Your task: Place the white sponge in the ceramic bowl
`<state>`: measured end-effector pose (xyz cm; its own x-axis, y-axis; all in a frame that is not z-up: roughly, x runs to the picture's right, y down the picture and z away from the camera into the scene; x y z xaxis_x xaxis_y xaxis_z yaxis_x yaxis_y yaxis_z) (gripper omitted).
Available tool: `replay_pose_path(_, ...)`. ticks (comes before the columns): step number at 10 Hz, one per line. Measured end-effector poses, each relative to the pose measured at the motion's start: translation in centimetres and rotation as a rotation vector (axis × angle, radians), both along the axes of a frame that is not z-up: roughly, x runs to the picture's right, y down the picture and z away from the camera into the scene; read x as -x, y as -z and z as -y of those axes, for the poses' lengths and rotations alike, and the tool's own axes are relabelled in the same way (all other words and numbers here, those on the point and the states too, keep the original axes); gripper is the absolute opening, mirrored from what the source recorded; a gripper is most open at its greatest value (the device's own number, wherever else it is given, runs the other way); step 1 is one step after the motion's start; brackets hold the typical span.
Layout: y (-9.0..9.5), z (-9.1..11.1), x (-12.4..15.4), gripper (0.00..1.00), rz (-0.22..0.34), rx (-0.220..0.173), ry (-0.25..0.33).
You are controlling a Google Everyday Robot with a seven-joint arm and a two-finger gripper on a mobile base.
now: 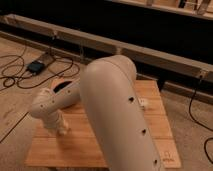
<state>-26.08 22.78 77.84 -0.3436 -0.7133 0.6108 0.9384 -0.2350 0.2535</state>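
Note:
The ceramic bowl (62,86) shows only as a dark round patch at the table's back left, mostly hidden behind my forearm. My gripper (61,127) points down at the wooden table (90,145), in front of the bowl and near the left side. The white sponge does not show for certain. A small white thing (144,102) peeks out to the right of my big upper arm link (120,110), and I cannot tell what it is. The arm hides much of the table's middle.
The table is a low wooden board on a carpeted floor. Black cables and a small dark box (36,66) lie on the floor at the left. A long rail (150,52) runs behind the table. Another cable (205,145) lies at the right.

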Motion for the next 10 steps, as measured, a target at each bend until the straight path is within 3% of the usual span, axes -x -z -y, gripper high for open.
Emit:
replay_pose_path(2, 1.1, 1.5, 0.4, 0.00, 0.017, -0.003, -0.021)
replay_pose_path(5, 1.5, 6.6, 0.9, 0.00, 0.044, -0.053, -0.043)
replay_pose_path(7, 0.3, 10.9, 0.5, 0.00, 0.044, -0.100, -0.038)
replay_pose_path(10, -3.5, 15.4, -0.1, 0.00, 0.025, -0.142, -0.016)
